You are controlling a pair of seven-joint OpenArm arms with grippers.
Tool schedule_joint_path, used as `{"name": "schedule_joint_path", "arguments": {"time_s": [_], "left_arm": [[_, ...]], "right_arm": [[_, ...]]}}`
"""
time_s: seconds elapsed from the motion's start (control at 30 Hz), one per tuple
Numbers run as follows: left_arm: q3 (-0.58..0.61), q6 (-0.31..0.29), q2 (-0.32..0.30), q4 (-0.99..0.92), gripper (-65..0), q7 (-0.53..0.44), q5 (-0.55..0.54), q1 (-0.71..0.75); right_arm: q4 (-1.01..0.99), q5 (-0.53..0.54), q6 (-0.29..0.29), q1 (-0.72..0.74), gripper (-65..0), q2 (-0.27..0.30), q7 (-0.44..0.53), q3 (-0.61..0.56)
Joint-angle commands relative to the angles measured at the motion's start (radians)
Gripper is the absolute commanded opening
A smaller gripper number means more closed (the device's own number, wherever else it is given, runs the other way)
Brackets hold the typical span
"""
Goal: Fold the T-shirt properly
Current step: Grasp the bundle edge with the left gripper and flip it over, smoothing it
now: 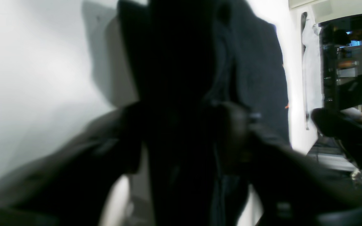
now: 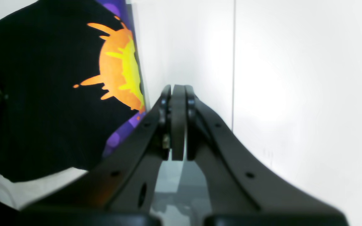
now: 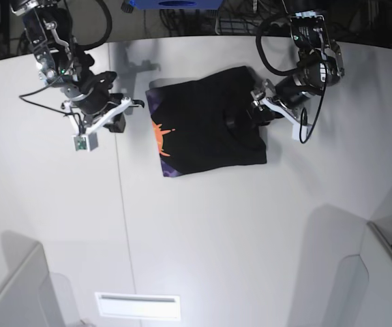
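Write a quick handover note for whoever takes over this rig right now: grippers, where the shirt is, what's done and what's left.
Left gripper: at the right edge of the T-shirt in the base view, with black cloth between its fingers; whether it is clamped is unclear.
Right gripper: shut, empty, hanging over the bare table beside the shirt's printed edge.
Shirt: lying on the table as a folded, roughly square bundle, orange and purple print showing along one edge.
Done: the shirt is already folded in.
Left: probably one more fold or tidying the edge the left gripper is at, then release.
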Motion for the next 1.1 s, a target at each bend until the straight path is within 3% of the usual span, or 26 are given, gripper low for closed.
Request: {"name": "schedule_joint_path", "arguments": {"time_s": [0.0, 0.3, 0.43, 0.53, 0.67, 0.87, 1.07], "left_arm": [[0.026, 0.0, -0.004, 0.011, -39.0, 0.004, -0.004, -0.01], [0.102, 0.002, -0.05, 0.005, -65.0, 0.007, -0.004, -0.025], [0.102, 0.003, -0.106, 0.005, -65.0, 0.01, -0.004, -0.027], [0.141, 0.042, -0.155, 0.005, -65.0, 0.01, 0.035, -0.056], [0.324, 0.086, -0.25, 0.014, -65.0, 0.012, 0.099, -0.108], [0.656, 0.1, -0.409, 0.016, -65.0, 0.012, 0.188, -0.225], [0.863, 0.094, -0.448, 0.016, -65.0, 0.012, 0.349, -0.342]], "right_arm": [[0.014, 0.001, 0.009, 0.007, -65.0, 0.009, 0.036, 0.008], [0.014, 0.001, 0.009, -0.001, -65.0, 0.011, 0.047, 0.008], [0.014, 0.001, 0.009, -0.012, -65.0, 0.011, 0.048, 0.009], [0.014, 0.001, 0.009, -0.012, -65.0, 0.011, 0.048, 0.009], [0.014, 0.001, 0.009, -0.012, -65.0, 0.003, 0.048, 0.041], [0.009, 0.001, 0.009, -0.024, -65.0, 0.003, 0.047, 0.106], [-0.014, 0.005, 0.009, -0.089, -65.0, -0.021, 0.05, 0.202]]}}
